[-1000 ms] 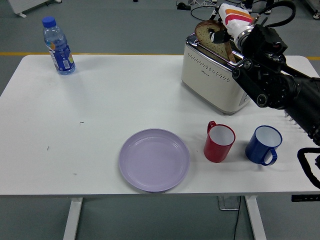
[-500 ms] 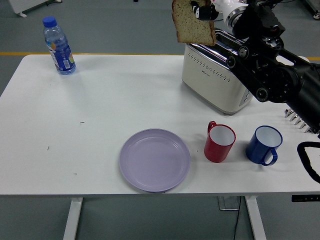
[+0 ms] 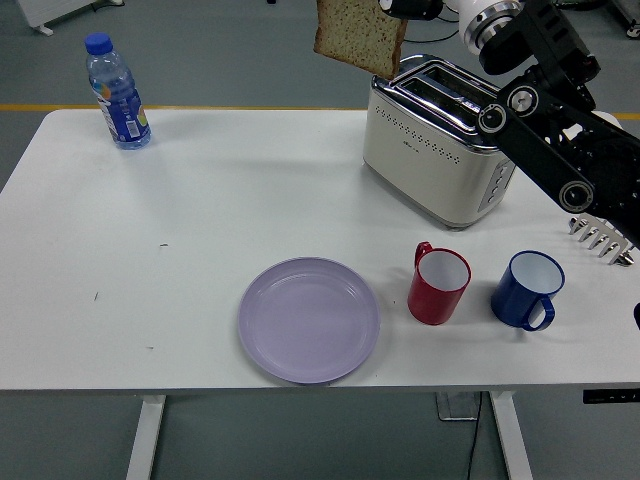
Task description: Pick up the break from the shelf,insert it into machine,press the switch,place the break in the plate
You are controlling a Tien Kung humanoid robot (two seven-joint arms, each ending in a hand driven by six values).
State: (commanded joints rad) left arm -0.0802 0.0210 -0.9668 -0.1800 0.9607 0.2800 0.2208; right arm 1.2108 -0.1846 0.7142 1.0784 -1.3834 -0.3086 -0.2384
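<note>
Dangling bread slice (image 3: pixel 360 36), right hand (image 3: pixel 412 8) apparently pinching its upper corner

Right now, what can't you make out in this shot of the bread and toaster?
Head view only:
- Right hand: cut off by the top edge, so its grip on the bread is mostly unseen.
- Bread: its top edge runs out of frame.
- Toaster: slots too dark to see inside; the arm covers its right end.
- Bottle: label print too small to read.
- Left hand: not in view.
</note>
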